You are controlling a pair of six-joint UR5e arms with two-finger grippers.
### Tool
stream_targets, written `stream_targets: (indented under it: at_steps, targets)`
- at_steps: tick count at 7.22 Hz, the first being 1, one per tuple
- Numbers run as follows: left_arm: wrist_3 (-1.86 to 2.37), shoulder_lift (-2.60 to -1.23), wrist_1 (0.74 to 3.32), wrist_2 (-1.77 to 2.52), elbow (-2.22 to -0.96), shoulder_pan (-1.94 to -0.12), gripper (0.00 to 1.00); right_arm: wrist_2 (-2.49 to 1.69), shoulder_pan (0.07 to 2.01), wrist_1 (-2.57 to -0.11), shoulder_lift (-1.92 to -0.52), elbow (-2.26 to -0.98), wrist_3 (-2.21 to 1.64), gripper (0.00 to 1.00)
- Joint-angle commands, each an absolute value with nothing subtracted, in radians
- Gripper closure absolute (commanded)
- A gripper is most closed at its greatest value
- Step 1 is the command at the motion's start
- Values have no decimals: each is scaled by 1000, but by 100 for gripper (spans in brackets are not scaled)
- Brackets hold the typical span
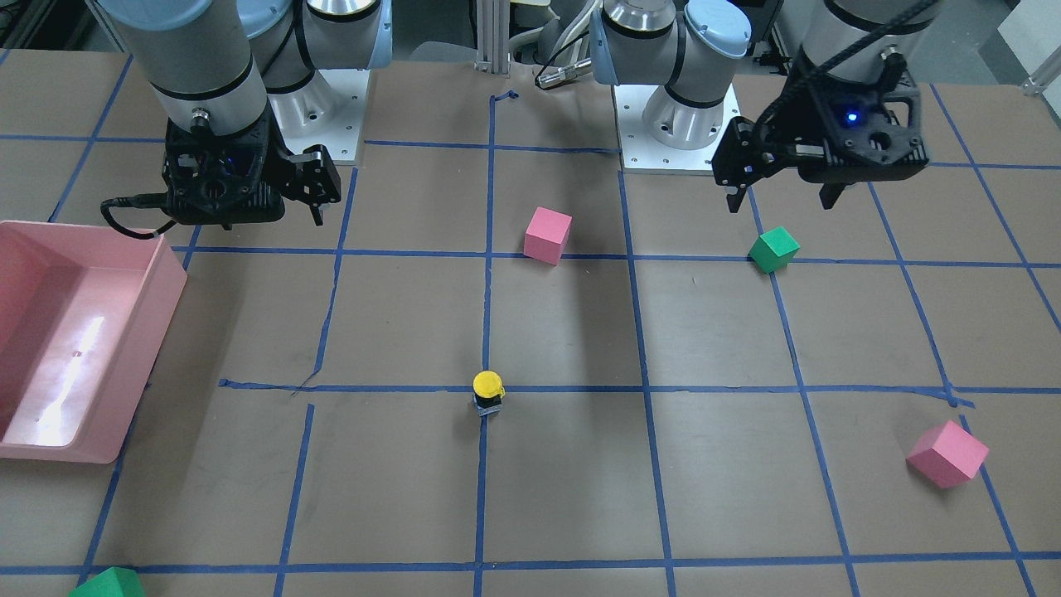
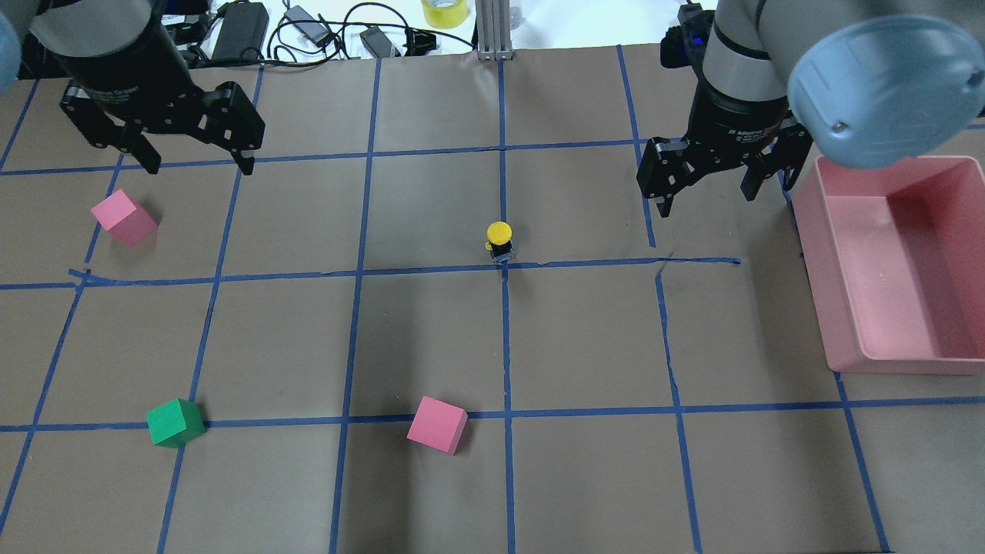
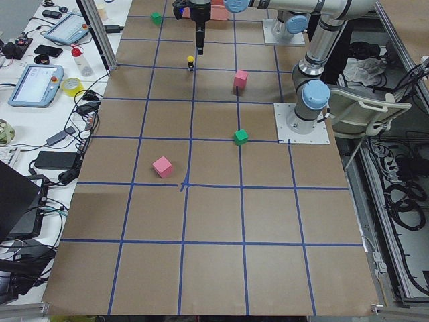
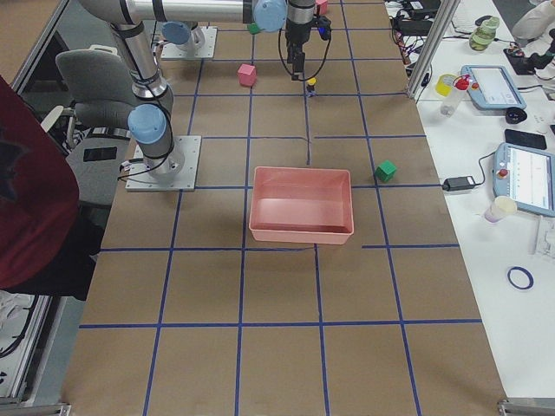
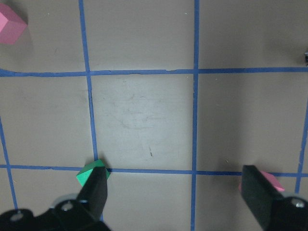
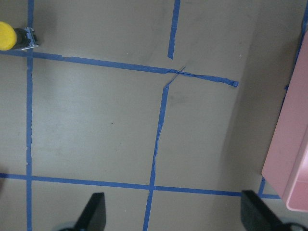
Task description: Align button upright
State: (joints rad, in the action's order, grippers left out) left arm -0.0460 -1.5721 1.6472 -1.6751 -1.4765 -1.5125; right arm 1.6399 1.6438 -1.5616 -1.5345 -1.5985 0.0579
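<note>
The button [image 2: 499,240] stands where two lines of blue tape [image 2: 431,271] cross in the middle of the table [image 2: 431,338]. Its yellow cap is on top, with the black body and grey base beneath. In the overhead and front views it looks upright or very near it, and neither claw touches it. At this size I cannot tell whether the base sits fully flat.

The left gripper [image 2: 196,160] hangs over the left part of the table, near a pink cube [image 2: 123,218], with its fingers spread wide and empty. The right gripper [image 2: 706,196] hangs beside the pink tray [image 2: 816,269], fingers also apart and holding nothing. Its wrist view catches the button at the upper left corner.

By my judgement the task is done or all but done, so the job now is mainly not to spoil it. If a correction is needed, the right gripper is the nearer one:
- Come straight down over the button, not in from the side.
- Put one finger on each side of the black body under the cap, not on the cap itself.
- Close gently and press the base flat to the table.
- Open fully before lifting straight up.

The button looks top-heavy on a narrow base — a brushing finger could well tip it
</note>
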Motion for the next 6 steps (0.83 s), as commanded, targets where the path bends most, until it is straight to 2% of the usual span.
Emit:
stream_targets:
  at_steps: [1,2,5,6]
  targets:
    - [-73,-1563,1647,-1681,-1482,-1490,0,1650,1646,-1568,-1529,-1600,45,0]
    - [-75,-1562,1647,-1680,-1483,-1489,0,1649,1646,-1575,-1528,-1600,8,0]
    - [-74,-1557,1649,-1680,-1486,-1491,0,1568,1716,-1751,-1369,-1594,-108,0]
    - [-72,-1557,1651,-1678,-1486,-1491,0,1553,1761,-1905,-1321,-1597,-109,0]
